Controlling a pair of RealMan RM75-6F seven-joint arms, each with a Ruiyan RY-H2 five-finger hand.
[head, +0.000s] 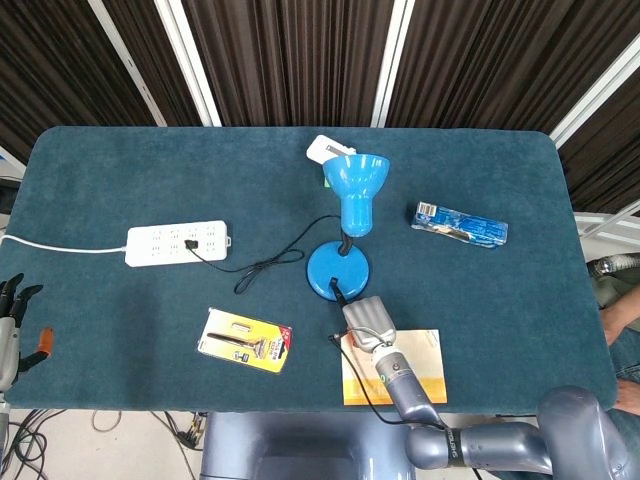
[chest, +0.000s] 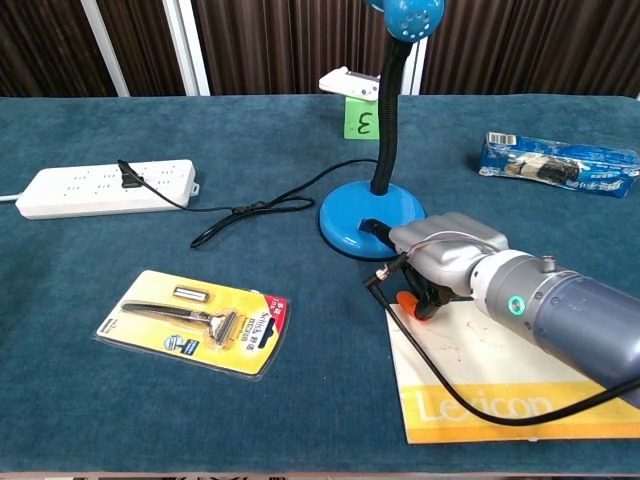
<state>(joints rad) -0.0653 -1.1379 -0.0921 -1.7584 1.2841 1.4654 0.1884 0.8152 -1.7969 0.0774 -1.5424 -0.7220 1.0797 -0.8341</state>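
Pressing in from the near side, my right hand (chest: 440, 262) has one finger stretched out onto the top of the round blue base of the gooseneck desk lamp (chest: 370, 212) — touching it rather than gripping it, as far as I can tell, with nothing enclosed in the palm. An orange pad under the fingers sits just at the far corner of the white-and-yellow Lexicon booklet (chest: 500, 375), which lies directly beneath my wrist. I judge the lamp's weighted base keeps it upright while the flexible neck leans away from the hand. Its black cord (chest: 250, 208) trails off to the hand's left toward the white power strip (chest: 105, 187), plugged in there. Nearer on that same side lies the yellow carded razor pack (chest: 195, 321), well apart. My left hand (head: 8, 325) hovers above the table's left end, fingers spread, holding nothing.
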